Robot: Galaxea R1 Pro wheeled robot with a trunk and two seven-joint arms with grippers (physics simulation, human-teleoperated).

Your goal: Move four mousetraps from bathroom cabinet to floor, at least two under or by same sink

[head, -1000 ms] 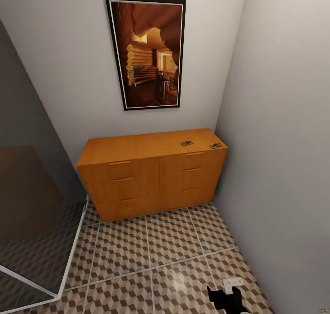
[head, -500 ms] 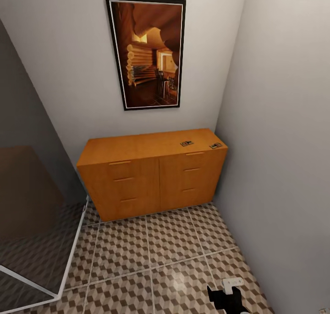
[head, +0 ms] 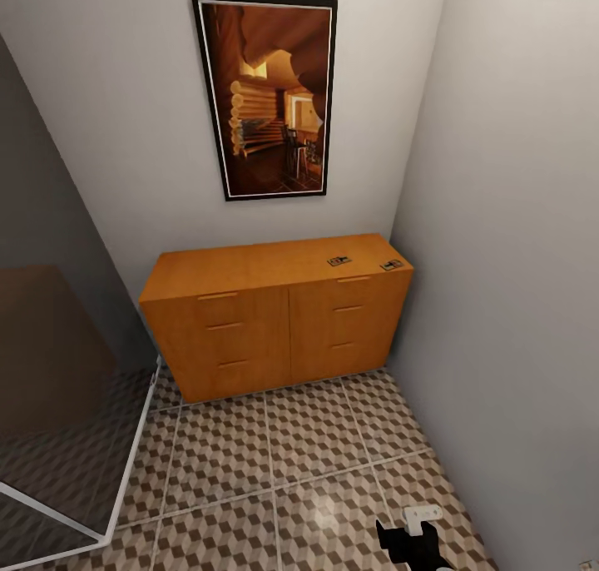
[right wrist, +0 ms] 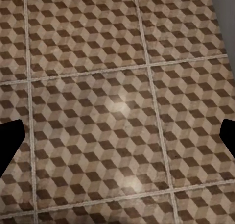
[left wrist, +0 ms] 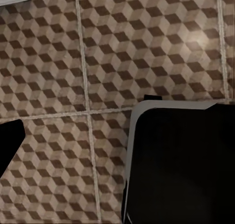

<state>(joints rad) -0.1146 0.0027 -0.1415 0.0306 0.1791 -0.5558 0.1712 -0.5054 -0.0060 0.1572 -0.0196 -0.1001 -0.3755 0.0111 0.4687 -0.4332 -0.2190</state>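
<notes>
Two tiny dark mousetraps (head: 339,260) flat on the orange cabinet (head: 274,321) top, far ahead of the right gripper (right wrist: 117,136), fingers spread wide over cube-patterned floor (right wrist: 117,62), left gripper's (left wrist: 68,136) state unclear.

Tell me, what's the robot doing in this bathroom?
It stands facing the cabinet, handling nothing. Two mousetraps lie on the cabinet's top near its right end. All drawers look shut. The right claw hangs open over the bathroom floor, empty.
</notes>
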